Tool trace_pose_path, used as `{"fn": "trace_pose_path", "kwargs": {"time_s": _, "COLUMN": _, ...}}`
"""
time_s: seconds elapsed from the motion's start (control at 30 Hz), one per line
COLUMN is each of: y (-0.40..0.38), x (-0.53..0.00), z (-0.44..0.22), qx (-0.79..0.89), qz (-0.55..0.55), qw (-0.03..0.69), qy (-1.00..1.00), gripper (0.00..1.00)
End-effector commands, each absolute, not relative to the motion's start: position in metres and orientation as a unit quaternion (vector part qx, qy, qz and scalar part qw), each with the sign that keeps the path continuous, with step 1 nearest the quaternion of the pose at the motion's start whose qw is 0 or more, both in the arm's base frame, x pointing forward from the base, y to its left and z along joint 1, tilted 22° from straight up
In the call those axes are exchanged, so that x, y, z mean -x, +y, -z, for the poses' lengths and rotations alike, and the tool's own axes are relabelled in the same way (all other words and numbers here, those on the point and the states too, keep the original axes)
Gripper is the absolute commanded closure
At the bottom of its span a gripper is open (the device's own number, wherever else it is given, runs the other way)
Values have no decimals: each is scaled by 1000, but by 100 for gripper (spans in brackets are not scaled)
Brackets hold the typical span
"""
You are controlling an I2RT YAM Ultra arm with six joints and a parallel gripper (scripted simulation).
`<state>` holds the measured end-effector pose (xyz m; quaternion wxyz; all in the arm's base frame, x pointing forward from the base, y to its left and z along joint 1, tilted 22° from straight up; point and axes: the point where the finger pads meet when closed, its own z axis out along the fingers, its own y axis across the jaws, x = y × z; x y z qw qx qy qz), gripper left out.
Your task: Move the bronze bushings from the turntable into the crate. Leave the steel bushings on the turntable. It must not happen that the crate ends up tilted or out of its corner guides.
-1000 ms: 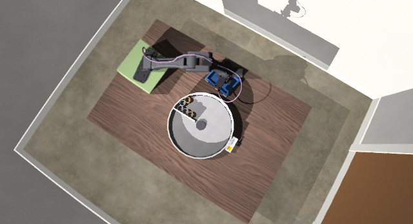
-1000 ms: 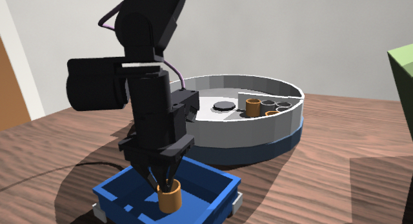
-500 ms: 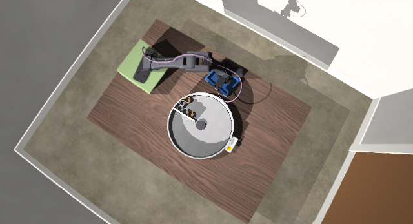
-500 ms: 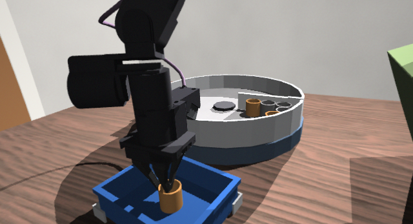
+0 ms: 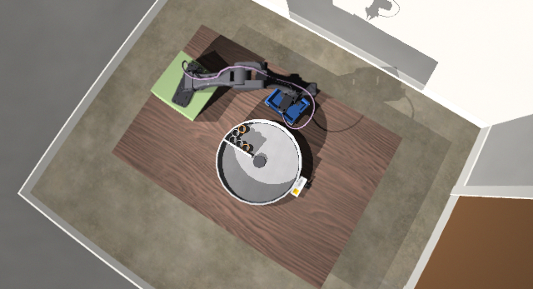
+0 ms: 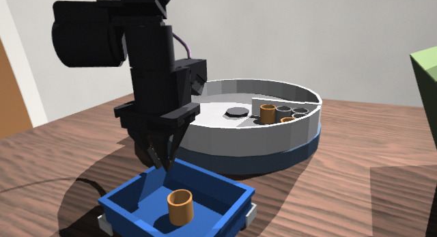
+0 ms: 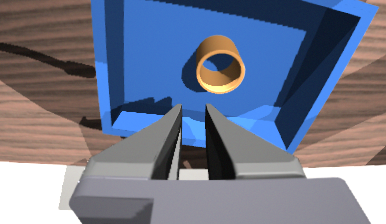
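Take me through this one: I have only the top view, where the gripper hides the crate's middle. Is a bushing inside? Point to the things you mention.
Observer: Yes, one bronze bushing (image 6: pixel 181 213) (image 7: pixel 219 44) stands upright in the crate (image 5: pixel 273 98) (image 6: pixel 212 175) (image 7: pixel 154 50).

Operator: Is anything between the fingers of the gripper (image 5: pixel 287 102) (image 6: pixel 162 169) (image 7: pixel 193 112)?

Observer: No, the wrist view shows a narrow gap with nothing in it.

Operator: What's under the turntable (image 5: pixel 266 193) (image 6: pixel 246 141)?

Observer: A dark blue base (image 6: pixel 239 166), visible in the exterior view.
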<state>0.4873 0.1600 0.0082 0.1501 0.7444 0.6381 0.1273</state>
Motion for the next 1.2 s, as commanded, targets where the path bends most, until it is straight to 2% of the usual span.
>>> {"fn": "trace_pose_path", "kwargs": {"time_s": 0.0, "y": 162, "x": -474, "z": -25, "qx": -744, "qz": -119, "qw": 154, "qy": 639, "gripper": 84}}
{"fn": "trace_pose_path", "kwargs": {"time_s": 0.37, "y": 166, "x": -472, "z": -65, "qx": -741, "qz": -135, "qw": 159, "qy": 638, "gripper": 84}}
{"fn": "trace_pose_path", "kwargs": {"time_s": 1.17, "y": 166, "x": -472, "z": -66, "qx": -741, "qz": -136, "qw": 159, "qy": 638, "gripper": 84}}
